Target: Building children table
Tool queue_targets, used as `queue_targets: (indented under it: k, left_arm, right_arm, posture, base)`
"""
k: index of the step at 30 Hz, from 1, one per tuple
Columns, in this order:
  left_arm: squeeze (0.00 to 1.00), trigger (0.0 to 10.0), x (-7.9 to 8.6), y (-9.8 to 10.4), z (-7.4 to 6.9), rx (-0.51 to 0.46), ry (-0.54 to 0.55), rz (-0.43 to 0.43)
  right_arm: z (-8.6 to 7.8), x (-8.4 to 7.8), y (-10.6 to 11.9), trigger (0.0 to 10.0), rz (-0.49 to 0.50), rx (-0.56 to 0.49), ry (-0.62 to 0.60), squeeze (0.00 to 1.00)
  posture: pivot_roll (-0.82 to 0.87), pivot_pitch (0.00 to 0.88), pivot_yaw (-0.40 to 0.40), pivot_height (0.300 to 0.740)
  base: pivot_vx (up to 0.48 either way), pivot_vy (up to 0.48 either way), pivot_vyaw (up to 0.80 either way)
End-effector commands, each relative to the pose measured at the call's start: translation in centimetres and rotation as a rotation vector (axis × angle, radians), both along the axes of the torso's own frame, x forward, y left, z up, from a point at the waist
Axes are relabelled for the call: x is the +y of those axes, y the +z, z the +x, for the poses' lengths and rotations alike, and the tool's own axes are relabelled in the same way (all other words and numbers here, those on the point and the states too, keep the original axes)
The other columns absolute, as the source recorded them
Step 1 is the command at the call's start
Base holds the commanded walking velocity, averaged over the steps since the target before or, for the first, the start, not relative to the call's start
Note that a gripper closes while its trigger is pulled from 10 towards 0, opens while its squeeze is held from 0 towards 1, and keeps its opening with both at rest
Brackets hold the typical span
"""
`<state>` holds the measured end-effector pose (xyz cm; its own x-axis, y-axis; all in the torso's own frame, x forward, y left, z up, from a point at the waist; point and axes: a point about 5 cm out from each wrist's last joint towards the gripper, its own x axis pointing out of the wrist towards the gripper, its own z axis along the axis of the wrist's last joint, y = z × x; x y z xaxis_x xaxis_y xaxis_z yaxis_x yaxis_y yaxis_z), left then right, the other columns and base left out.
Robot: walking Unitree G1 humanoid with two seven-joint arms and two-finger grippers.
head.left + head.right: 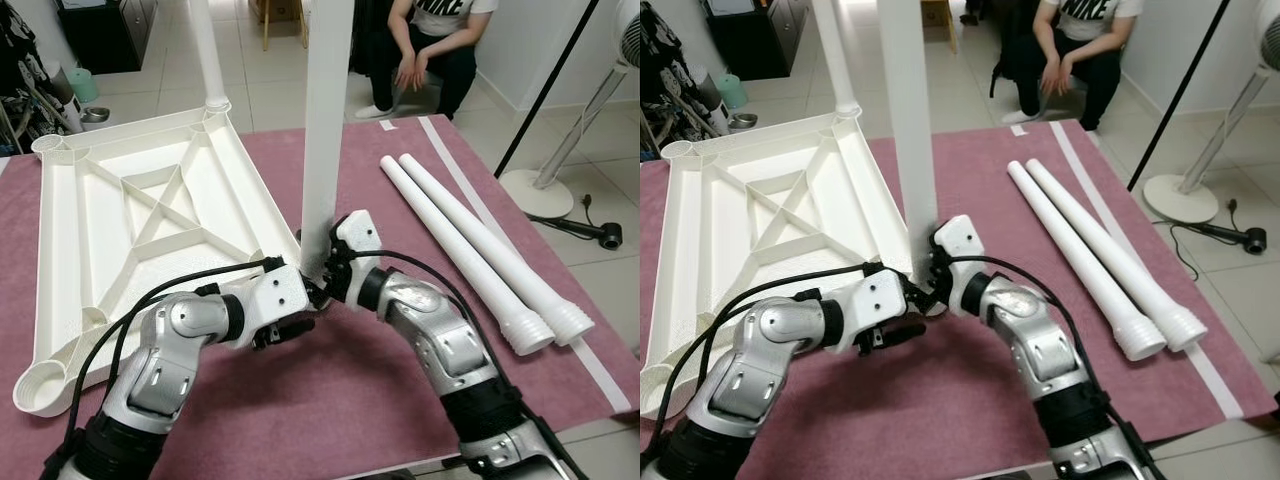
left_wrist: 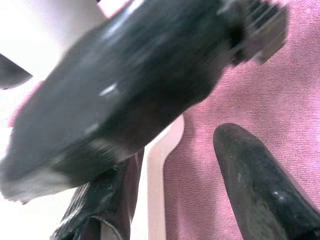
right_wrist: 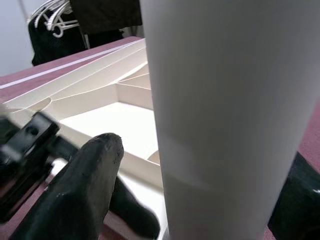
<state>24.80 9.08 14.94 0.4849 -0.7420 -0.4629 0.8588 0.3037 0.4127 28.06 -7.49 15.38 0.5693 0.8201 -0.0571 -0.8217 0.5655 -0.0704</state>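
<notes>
The white table top (image 1: 150, 200) lies upside down on the maroon mat (image 1: 350, 400). One white leg (image 1: 208, 50) stands in its far corner. A second upright leg (image 1: 328, 120) stands at the near right corner, and my right gripper (image 1: 322, 272) is open around its base, with a black finger (image 3: 85, 190) on each side of the tube. My left gripper (image 1: 300, 308) sits low beside the same corner, open, its fingers (image 2: 260, 190) astride the top's edge. Two loose legs (image 1: 470, 250) lie side by side to the right.
A person (image 1: 430, 45) sits at the back on the tiled floor. A fan stand (image 1: 545, 190) and a slanted black pole (image 1: 545, 90) stand off the mat's right side. Bowls and dark furniture are at the back left.
</notes>
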Motion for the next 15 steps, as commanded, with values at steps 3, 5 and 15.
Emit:
queue_targets:
  k: [3, 5, 15]
  left_arm:
    - [0.00, 10.0, 1.5, 1.0, 1.1, -0.117, 0.151, -0.032]
    - [0.00, 10.0, 1.5, 1.0, 1.1, -0.121, 0.154, -0.036]
    - [0.00, 10.0, 2.9, 1.5, 1.8, -0.154, 0.225, -0.038]
  right_arm:
    - [-0.7, -0.7, -2.3, 10.0, -0.056, 0.067, 0.008, 0.00]
    - [-0.7, -0.8, -2.4, 10.0, -0.053, 0.075, 0.000, 0.00]
    - [-1.6, -2.8, -2.7, 10.0, 0.017, 0.083, -0.084, 0.00]
  posture:
    - [0.07, 0.000, 0.047, 0.740]
    - [0.07, 0.000, 0.047, 0.740]
    - [0.06, 0.000, 0.063, 0.740]
  base:
    - [0.000, 0.000, 0.00]
    - [0.000, 0.000, 0.00]
    - [0.000, 0.000, 0.00]
